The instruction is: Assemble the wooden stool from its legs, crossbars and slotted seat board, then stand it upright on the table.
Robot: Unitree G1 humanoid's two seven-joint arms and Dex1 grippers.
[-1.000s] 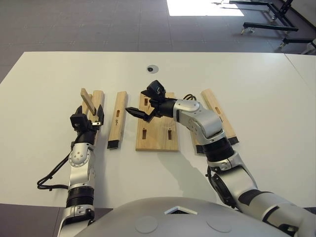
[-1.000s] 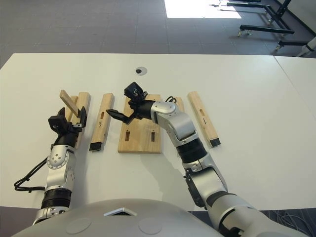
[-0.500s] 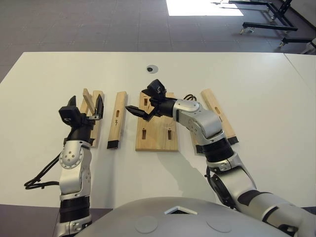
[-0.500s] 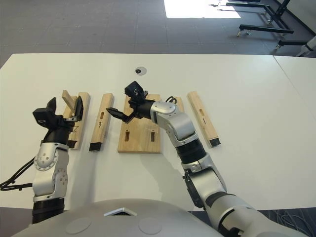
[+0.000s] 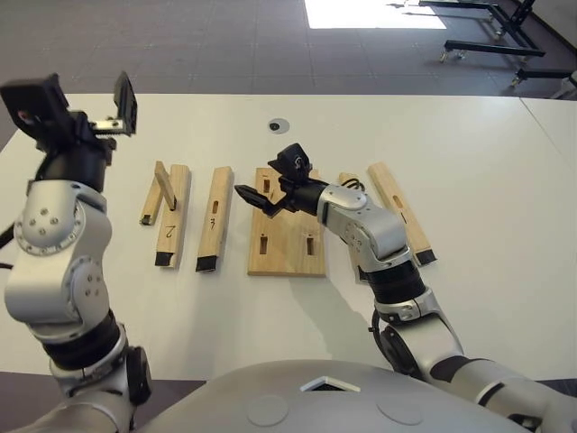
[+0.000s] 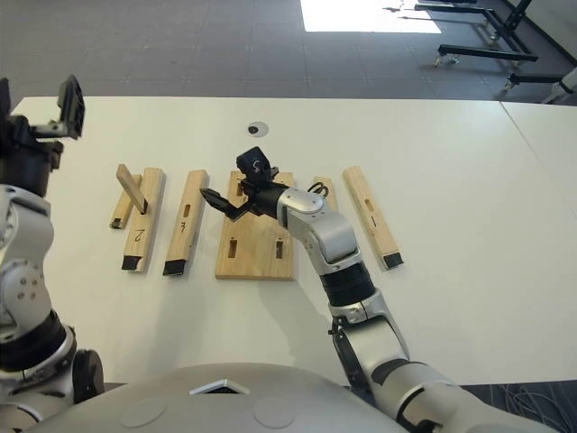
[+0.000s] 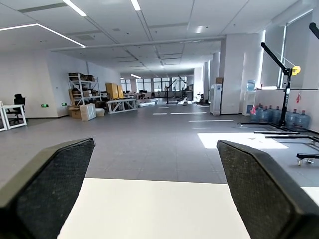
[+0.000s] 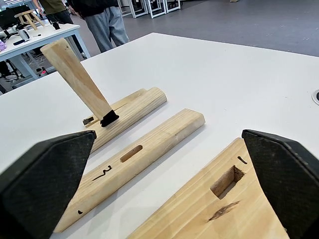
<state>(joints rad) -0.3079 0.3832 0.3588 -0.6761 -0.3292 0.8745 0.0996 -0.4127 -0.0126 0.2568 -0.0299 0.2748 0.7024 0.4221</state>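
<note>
The slotted seat board [image 5: 287, 242] lies flat mid-table. Left of it are two legs [image 5: 215, 219] [image 5: 170, 215]; a crossbar [image 5: 164, 186] stands tilted in the outer one, its dark end in the leg's slot [image 8: 105, 118]. A thin stick [image 5: 148, 204] lies beside that leg. Two more legs [image 5: 400, 211] lie right of the board, one partly under my right arm. My right gripper [image 5: 257, 197] hovers open over the board's far left corner, holding nothing. My left gripper [image 5: 86, 99] is raised high at the far left, open and holding nothing, with its pads [image 7: 47, 184] wide apart.
A round grommet [image 5: 279, 125] sits in the white table [image 5: 469, 144] behind the board. A second table [image 5: 554, 113] adjoins on the right. Bare tabletop extends in front of the parts and to the right.
My left gripper let go of the crossbar and rose up and away to the far left. The crossbar stays tilted in the leg. The right gripper barely shifted.
</note>
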